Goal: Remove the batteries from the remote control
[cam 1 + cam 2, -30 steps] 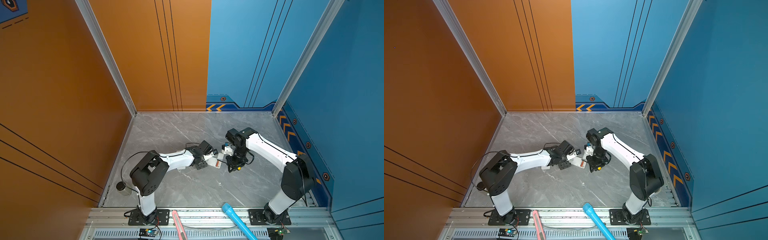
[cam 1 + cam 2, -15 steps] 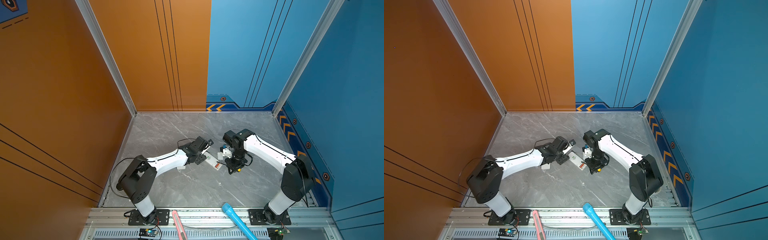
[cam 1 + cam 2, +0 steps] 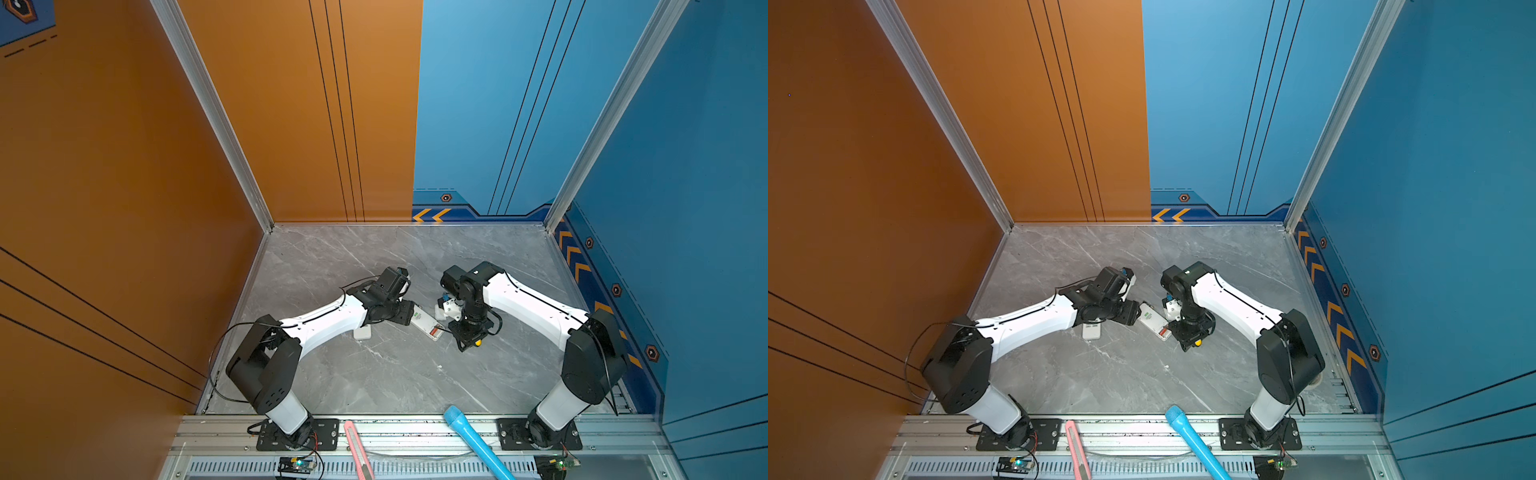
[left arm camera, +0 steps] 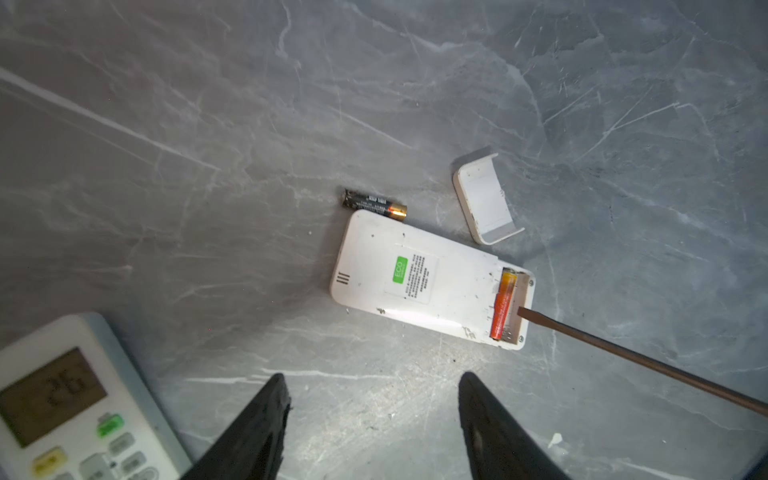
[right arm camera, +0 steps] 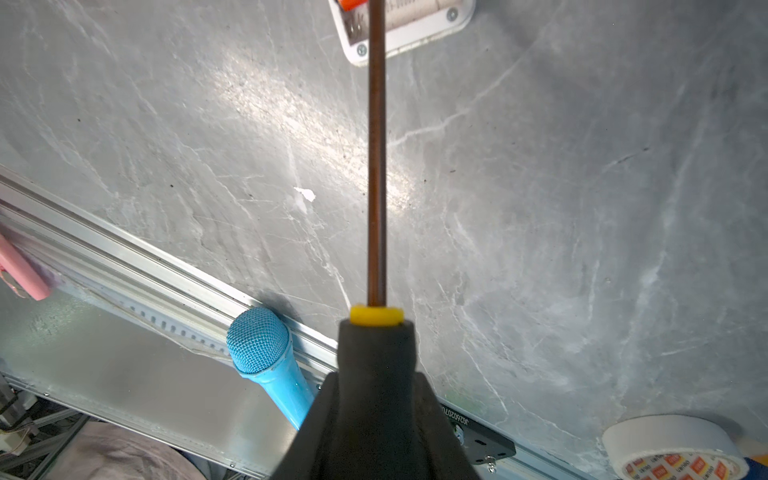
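Observation:
A white remote control [image 4: 415,274] lies face down, its battery bay uncovered; it also shows in both top views [image 3: 424,324] [image 3: 1152,320]. A red-orange battery [image 4: 503,303] sits in the bay. A black battery [image 4: 374,203] lies loose on the table at the remote's other end. My left gripper [image 4: 372,378] stands open beside the remote with nothing between its fingers. My right gripper [image 5: 376,399] is shut on a black-and-yellow-handled screwdriver [image 5: 376,166]. The screwdriver's tip [image 4: 521,311] rests in the bay's empty slot next to the red-orange battery.
The white battery cover [image 4: 484,199] lies beside the remote. A second remote with a display [image 4: 62,399] lies under my left arm [image 3: 361,332]. A blue microphone [image 3: 473,436] and a pink cutter [image 3: 357,449] lie on the front rail. A tape roll [image 5: 673,446] sits near the right base.
My left gripper has drawn back a little to the left from the remote, and its arm has changed pose. My right gripper with the screwdriver has shifted slightly left.

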{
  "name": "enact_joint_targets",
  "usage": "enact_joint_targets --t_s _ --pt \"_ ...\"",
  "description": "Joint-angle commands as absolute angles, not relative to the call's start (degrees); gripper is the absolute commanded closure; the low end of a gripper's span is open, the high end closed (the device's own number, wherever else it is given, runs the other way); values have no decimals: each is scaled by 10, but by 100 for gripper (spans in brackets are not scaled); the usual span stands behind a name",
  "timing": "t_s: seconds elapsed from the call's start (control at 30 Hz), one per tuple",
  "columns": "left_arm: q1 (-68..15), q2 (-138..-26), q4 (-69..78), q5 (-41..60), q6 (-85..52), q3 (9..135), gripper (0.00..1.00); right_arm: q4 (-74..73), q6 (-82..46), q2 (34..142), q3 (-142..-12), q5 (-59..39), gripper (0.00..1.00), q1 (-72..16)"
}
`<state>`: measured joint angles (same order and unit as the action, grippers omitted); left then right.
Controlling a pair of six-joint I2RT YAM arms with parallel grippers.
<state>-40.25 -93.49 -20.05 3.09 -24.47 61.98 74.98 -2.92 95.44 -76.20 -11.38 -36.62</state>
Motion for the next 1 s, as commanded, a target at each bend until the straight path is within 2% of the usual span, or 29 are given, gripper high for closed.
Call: enact_joint_targets --t_s 0.0,0.23,0.97 --pt "-409 -959 -221 49 -335 644 37 764 -47 961 -761 -80 100 -373" --pt "-423 -1021 -236 36 -350 686 40 770 -83 962 -754 -66 100 -385" --pt "-445 -1088 -275 1 -352 721 42 642 -128 926 -658 -49 100 -383"
